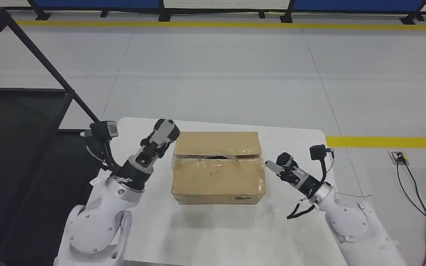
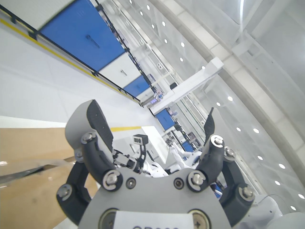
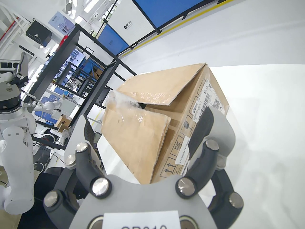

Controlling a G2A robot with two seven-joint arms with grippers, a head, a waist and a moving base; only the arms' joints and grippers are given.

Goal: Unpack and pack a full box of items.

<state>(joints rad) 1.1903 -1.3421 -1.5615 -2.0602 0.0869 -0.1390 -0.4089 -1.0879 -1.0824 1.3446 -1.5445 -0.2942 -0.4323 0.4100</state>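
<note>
The top view looks down from above the arms onto the white table [image 1: 219, 233] and the brown cardboard box [image 1: 218, 178], which both close wrist views share, the left tilted up toward the ceiling [image 2: 238, 72], the right facing across the box.

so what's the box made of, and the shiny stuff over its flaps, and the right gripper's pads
The box looks like corrugated cardboard: matte brown, with layered flap edges showing. The shiny stuff is probably clear plastic tape, glossy and crinkled along the flap seam. On the right gripper, the pads are likely rubber: matte black and slightly grainy, though the look leaves it open.
</note>
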